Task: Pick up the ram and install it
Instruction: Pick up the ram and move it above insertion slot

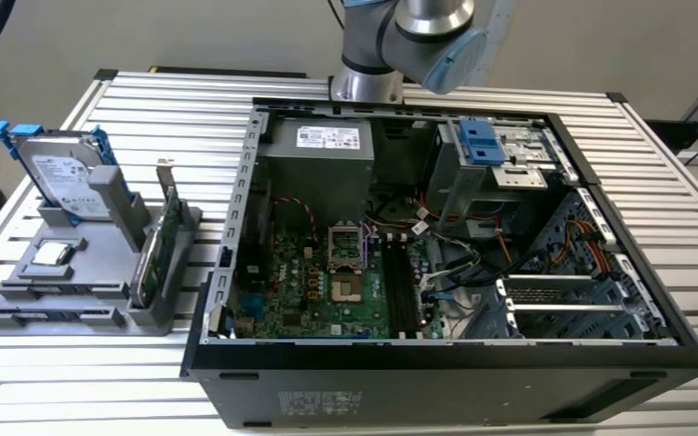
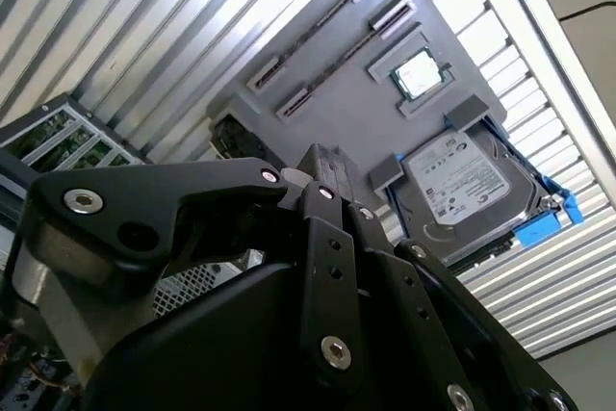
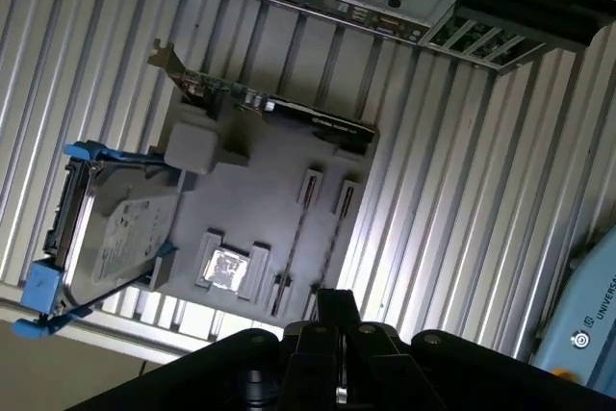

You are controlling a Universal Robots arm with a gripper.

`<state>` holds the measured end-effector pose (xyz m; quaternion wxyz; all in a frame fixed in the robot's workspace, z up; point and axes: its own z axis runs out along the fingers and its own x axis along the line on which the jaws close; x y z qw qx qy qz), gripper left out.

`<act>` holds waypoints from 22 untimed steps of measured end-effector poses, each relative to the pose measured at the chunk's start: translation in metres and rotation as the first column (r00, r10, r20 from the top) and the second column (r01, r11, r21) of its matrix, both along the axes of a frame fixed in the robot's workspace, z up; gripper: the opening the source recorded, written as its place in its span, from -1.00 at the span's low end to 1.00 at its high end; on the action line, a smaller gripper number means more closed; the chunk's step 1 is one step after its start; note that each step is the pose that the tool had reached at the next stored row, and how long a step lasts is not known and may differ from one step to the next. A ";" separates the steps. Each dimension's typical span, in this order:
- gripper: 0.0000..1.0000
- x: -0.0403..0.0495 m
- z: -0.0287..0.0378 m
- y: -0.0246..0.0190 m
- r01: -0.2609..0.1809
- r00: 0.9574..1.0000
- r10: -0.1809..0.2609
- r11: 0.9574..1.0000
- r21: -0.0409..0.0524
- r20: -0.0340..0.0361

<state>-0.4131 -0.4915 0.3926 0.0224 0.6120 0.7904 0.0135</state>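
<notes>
Ram, we judge, is light, stiff yet fragile, best gripped along its bare long edges; the gripper (image 3: 337, 303), closed on nothing, hangs above the grey parts holder (image 3: 274, 168).

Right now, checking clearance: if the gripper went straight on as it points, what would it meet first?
Probably the grey parts holder, at its long slots ahead of the gripper; depth is unclear.

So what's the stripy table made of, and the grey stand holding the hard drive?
The table looks like bare metal, probably aluminium: pale silver ribbed slats with a soft shine. The grey stand looks like matte plastic, maybe printed: even dull grey, no glint, blocky slots.
</notes>
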 end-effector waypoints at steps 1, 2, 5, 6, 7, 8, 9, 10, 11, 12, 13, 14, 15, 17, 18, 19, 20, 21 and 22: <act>-1.00 0.0000 0.0000 0.0000 0.009 1.000 -0.009 1.000 0.000 0.000; -1.00 0.0000 0.0000 0.0000 0.019 1.000 -0.019 1.000 0.000 0.000; -1.00 -0.0001 0.0000 0.0000 0.047 0.999 -0.047 0.999 0.000 0.000; -1.00 -0.0001 0.0000 0.0000 0.057 0.998 -0.057 0.998 0.000 0.000; -1.00 -0.0002 0.0000 0.0000 0.067 0.998 -0.067 0.998 0.000 0.000; -1.00 -0.0002 0.0000 0.0000 0.077 0.997 -0.077 0.997 0.000 0.000; -1.00 -0.0002 0.0000 0.0000 0.087 0.996 -0.087 0.996 0.000 0.000; -1.00 -0.0003 0.0000 0.0000 0.097 0.995 -0.097 0.995 0.000 0.000; -1.00 -0.0003 0.0000 0.0000 0.107 0.994 -0.107 0.994 0.000 0.000; -1.00 -0.0003 0.0000 0.0000 0.118 0.993 -0.118 0.993 0.000 0.000; -1.00 -0.0004 0.0000 0.0000 0.127 0.992 -0.127 0.992 0.000 0.000; -1.00 -0.0003 0.0000 0.0000 0.137 0.991 -0.137 0.991 0.000 0.000; -1.00 -0.0004 0.0000 0.0000 0.145 0.989 -0.145 0.989 0.000 0.000; -1.00 -0.0004 0.0000 0.0000 0.161 0.987 -0.161 0.987 0.000 0.000; -1.00 -0.0004 0.0000 0.0000 0.169 0.986 -0.169 0.986 0.000 0.000; -1.00 -0.0004 0.0000 0.0000 0.172 0.985 -0.172 0.985 0.000 0.000; -1.00 -0.0004 0.0000 0.0000 0.173 0.985 -0.173 0.985 0.000 0.000; -1.00 -0.0004 0.0000 0.0000 0.174 0.985 -0.174 0.985 0.000 0.000; -1.00 -0.0004 0.0000 0.0000 0.175 0.985 -0.175 0.985 0.000 0.000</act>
